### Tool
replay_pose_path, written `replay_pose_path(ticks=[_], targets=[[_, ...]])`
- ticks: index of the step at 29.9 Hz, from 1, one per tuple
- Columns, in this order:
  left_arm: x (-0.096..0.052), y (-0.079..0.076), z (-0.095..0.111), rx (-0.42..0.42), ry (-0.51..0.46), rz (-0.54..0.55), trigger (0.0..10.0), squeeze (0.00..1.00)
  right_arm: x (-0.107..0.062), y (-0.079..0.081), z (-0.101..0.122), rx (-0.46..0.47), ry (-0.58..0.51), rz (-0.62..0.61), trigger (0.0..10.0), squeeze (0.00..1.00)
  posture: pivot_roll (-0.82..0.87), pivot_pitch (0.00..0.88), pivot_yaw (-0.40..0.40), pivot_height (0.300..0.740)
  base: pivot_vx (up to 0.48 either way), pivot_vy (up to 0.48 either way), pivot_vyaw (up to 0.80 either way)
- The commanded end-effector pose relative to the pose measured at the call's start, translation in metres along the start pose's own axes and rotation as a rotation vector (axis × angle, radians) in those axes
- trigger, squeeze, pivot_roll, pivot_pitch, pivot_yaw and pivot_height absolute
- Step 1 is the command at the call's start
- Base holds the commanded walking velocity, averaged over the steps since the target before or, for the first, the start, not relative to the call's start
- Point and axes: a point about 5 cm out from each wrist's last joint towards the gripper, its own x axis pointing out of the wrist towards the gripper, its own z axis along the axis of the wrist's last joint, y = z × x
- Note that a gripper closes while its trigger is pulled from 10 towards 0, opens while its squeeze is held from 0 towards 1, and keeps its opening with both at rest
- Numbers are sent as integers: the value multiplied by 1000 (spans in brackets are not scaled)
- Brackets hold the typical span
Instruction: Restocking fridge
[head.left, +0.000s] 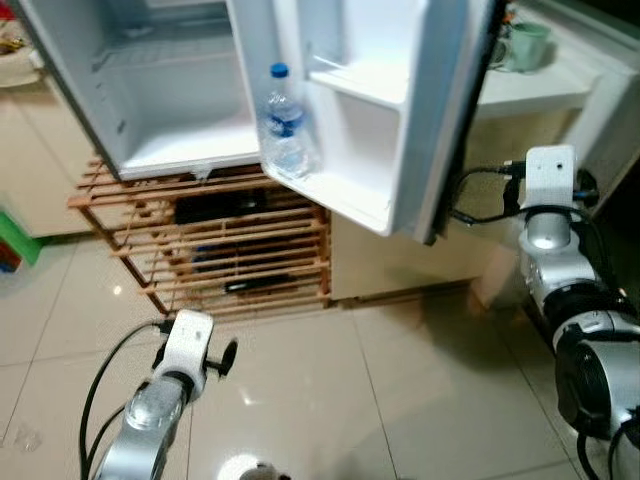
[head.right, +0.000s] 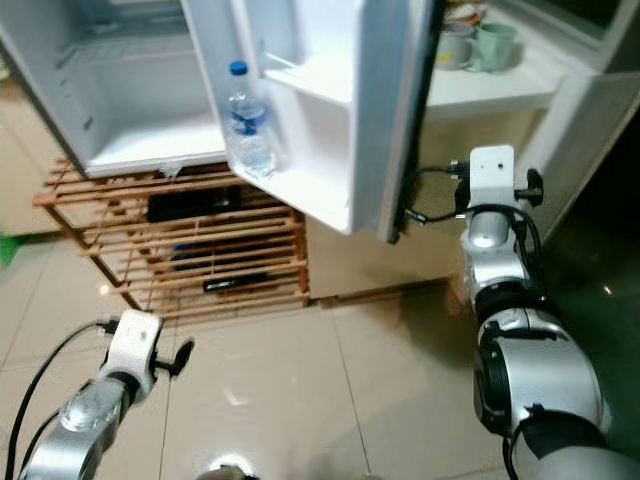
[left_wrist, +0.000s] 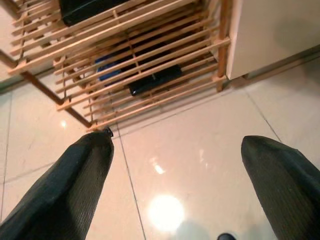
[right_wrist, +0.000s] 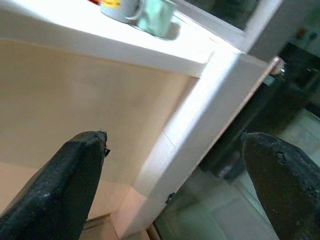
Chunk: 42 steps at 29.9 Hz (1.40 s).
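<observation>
A small white fridge (head.left: 150, 90) stands open on a slatted wooden rack (head.left: 215, 250), its door (head.left: 390, 110) swung out toward the right. The main compartment looks bare and white inside. A clear water bottle (head.left: 285, 125) with a blue cap and blue label stands upright in the door's lower shelf, at its left end against the shelf wall. The door's upper shelf sits just right of the bottle's neck.

Dark flat items lie on the rack's tiers under the fridge; what they are cannot be told. The rack stands on a glossy pale tiled floor (head.left: 400, 390).

The left end effector (left_wrist: 175, 170) hangs low over the floor, near and left, in front of the rack. Its two black fingers (left_wrist: 75, 185) are spread wide apart with nothing between them.

The right end effector (right_wrist: 175, 180) is raised on the right, beside the door's outer edge, facing a cream cabinet side below a white surface (head.left: 530, 90). Its fingers (right_wrist: 55, 190) are likewise spread wide and hold nothing. On that surface, far right, stand a green mug (head.left: 527, 45) and, just left of it, a white mug (head.right: 455, 45), close together.
</observation>
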Motion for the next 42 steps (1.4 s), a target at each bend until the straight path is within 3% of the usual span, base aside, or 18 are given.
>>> replay_pose_path(ticks=[1, 8, 16, 20, 24, 26, 30, 32, 33, 35, 39, 42], targets=[[-3, -3, 3, 12, -11, -22, 10000, 0, 3, -4, 6, 7, -11, -8, 10000, 0, 90, 92, 46, 740, 0, 0, 0], [-14, -14, -11, 13, 29, -55, 10000, 0, 5, 1, 16, 90, -15, 28, 10000, 0, 82, 121, 50, 740, 0, 0, 0], [-9, -17, -6, -3, 33, -74, 10000, 0, -2, 39, 45, 200, -100, 193, 10000, 0, 60, 120, 58, 740, 0, 0, 0], [-7, -19, -3, 9, 22, -88, 10000, 0, -4, 49, 59, 218, -130, 251, 10000, 0, 64, 119, 58, 740, 0, 0, 0], [-9, -20, 5, 0, -41, -111, 10000, 0, -8, 61, 75, 316, -168, 330, 10000, 0, 61, 100, 47, 740, 0, 0, 0], [-9, -20, 5, 0, -41, -111, 10000, 0, -8, 61, 75, 316, -168, 330, 10000, 0, 61, 100, 47, 740, 0, 0, 0], [-10, -22, 21, 9, -147, -136, 10000, 0, -11, 69, 84, 347, -197, 373, 10000, 0, 56, 96, 45, 740, 0, 0, 0], [-19, -33, 44, 81, -321, -213, 10000, 0, -20, 83, 94, 374, -243, 443, 10000, 0, 41, 90, 41, 740, 0, 0, 0], [-19, -33, 44, 81, -321, -213, 10000, 0, -20, 83, 94, 374, -243, 443, 10000, 0, 41, 90, 41, 740, 0, 0, 0], [-28, -42, 56, 122, -441, -271, 10000, 0, -26, 93, 100, 393, -272, 494, 10000, 0, 33, 88, 41, 740, 0, 0, 0], [-50, -39, 87, 168, -630, -217, 10000, 0, -37, 108, 109, 411, -326, 585, 10000, 0, 21, 77, 33, 740, 0, 0, 0], [-55, -38, 93, 175, -661, -211, 10000, 0, -40, 112, 110, 417, -336, 608, 10000, 0, 18, 75, 30, 740, 0, 0, 0]])
